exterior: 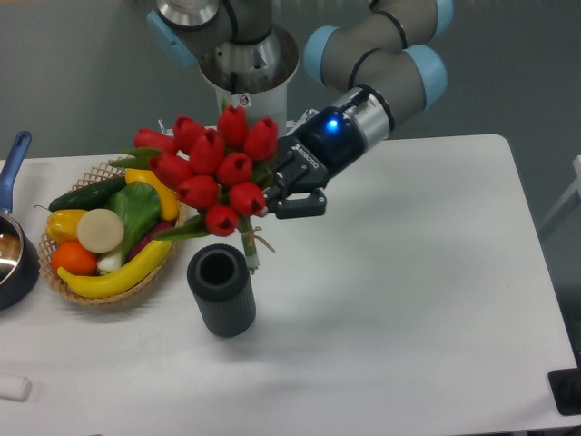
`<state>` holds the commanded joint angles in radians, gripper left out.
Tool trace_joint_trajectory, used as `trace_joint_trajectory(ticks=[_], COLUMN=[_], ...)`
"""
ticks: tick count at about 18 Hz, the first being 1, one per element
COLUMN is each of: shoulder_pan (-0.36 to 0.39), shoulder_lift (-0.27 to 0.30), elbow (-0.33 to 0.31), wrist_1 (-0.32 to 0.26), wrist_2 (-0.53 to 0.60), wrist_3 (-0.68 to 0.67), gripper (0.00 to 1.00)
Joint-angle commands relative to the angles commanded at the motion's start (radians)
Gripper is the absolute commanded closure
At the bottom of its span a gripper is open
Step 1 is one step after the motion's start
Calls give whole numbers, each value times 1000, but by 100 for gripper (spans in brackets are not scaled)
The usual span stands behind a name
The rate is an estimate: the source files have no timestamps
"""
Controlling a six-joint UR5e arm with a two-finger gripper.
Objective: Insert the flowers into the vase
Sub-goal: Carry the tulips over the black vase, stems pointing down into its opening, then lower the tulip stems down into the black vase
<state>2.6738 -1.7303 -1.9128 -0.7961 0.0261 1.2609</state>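
Observation:
A bunch of red tulip flowers (pixel 211 165) hangs in the air, held by my gripper (pixel 277 193), which is shut on the bunch from the right. The pale green stems (pixel 247 243) point down and end just above the right rim of the vase (pixel 221 290). That vase is a short dark grey ribbed cylinder standing upright on the white table, its round mouth open and empty. The blooms lean up and left, over the basket's edge.
A woven basket (pixel 172 238) of fruit and vegetables sits just left of the vase. A dark pan with a blue handle (pixel 14 158) is at the far left edge. The robot base (pixel 245 86) stands behind the table. A small white object (pixel 13 388) lies at the front left.

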Motion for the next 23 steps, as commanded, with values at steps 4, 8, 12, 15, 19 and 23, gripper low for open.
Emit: trace_joint_trajectory(ticks=[4,8,12,15,19,23], shoulder_pan=[-28,-43,-43,-46,-57,-57], shoulder_lift=[-2,-15,-18,-43,-78,-89], elbow=[-8,-8,-20,-22,-35,-51], wrist_1=[0,0,0,2,3,6], wrist_2=[0,2,2,3,9,11], wrist_3=[2,5,6,18,52,71], gripper=[84,84,84,84,84,84])
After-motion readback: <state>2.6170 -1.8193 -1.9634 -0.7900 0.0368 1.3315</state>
